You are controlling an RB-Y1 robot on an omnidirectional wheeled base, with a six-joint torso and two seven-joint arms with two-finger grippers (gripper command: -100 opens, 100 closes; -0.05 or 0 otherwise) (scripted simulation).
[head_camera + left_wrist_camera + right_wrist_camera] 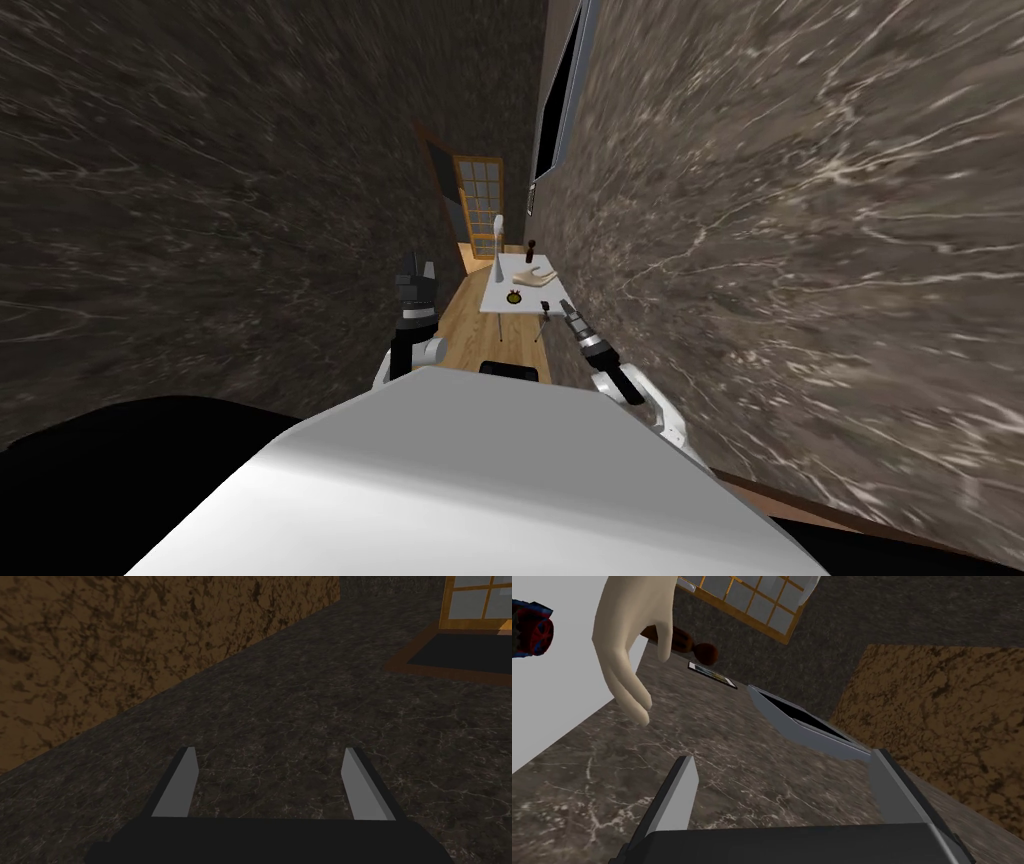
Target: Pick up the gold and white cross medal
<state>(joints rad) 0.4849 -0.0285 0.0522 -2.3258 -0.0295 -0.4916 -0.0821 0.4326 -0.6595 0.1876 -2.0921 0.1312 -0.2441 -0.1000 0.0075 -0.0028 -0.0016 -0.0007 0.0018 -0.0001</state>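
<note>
A small white surface (535, 299) stands close beside the right-hand dark marbled wall of a narrow corridor, with a strip of wood floor open on its left. The small round gold medal (514, 296) lies near the front edge, its axis unreadable. The right pincer (567, 308), spread, hovers off the near right corner. The left pincer (415, 270), spread, is raised well apart.

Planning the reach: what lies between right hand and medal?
Head view: white tabletop and a small dark item at its edge, between right hand and medal.

One table (543, 299), one medal (514, 296), one figurine (530, 250), one cream piece (535, 277)
</note>
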